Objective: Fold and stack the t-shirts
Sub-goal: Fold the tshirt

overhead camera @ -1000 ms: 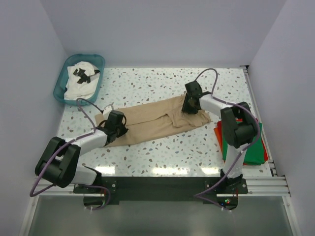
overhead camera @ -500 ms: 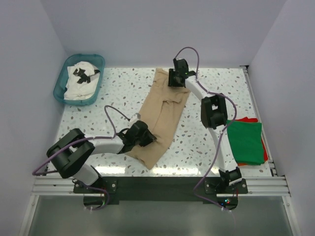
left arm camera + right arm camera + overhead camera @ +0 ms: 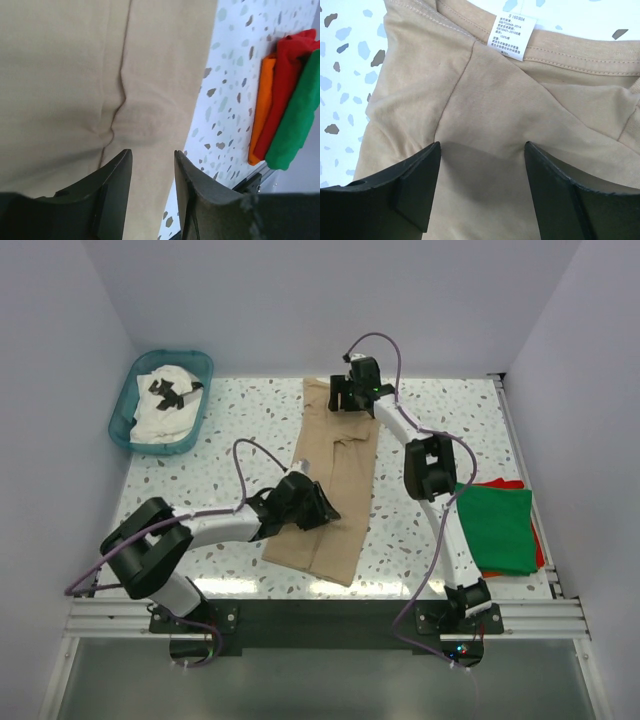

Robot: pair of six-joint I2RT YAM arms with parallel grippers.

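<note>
Occlusion, top view: left gripper (image 3: 318,508) tips blocked by its own wrist, right gripper (image 3: 345,395) in plain view; red-orange t-shirt (image 3: 540,540) mostly buried under green t-shirt (image 3: 495,530) at 4 o'clock. Speckled table (image 3: 250,420), plain pale walls, teal basket (image 3: 128,412) holding white t-shirt (image 3: 165,405) at 10. Tan t-shirt (image 3: 335,475) runs 12 to 6 mid-table, left gripper over its near half, right gripper at its 12 end. Left wrist: jaws apart, nothing pinched, tan cloth flat beneath. Right wrist: jaws wide, empty, above the collar label (image 3: 516,37).
</note>
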